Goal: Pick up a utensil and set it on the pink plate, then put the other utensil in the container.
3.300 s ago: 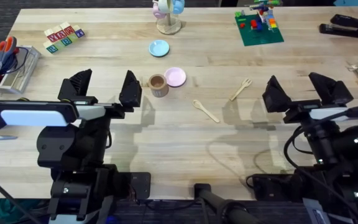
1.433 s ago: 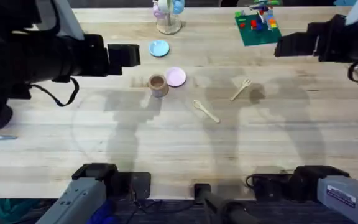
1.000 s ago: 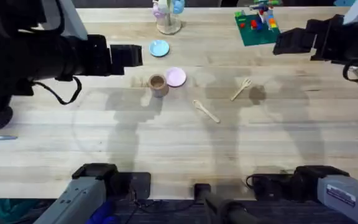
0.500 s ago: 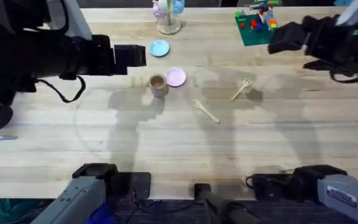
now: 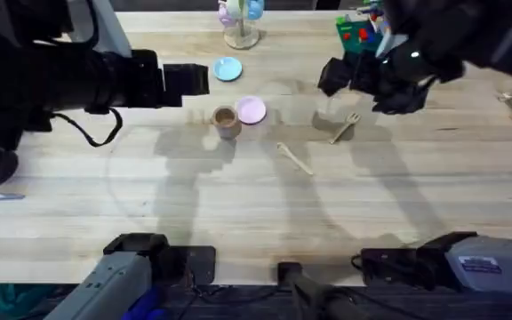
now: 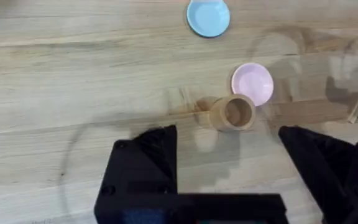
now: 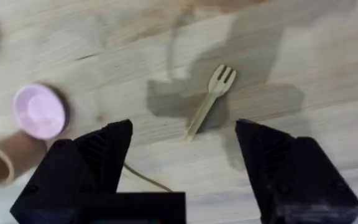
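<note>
Wooden fork lies flat on the pale plank table, long axis diagonal, tines toward the far right, handle toward the spoon. It sits right of the pink plate and cup, which touch. Right gripper hovers over the fork, jaws wide, empty. Left gripper hangs near the cup, also spread and empty.

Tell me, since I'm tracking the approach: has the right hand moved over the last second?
Yes. The right hand has swung left from beside the green block board toward the fork.
</note>
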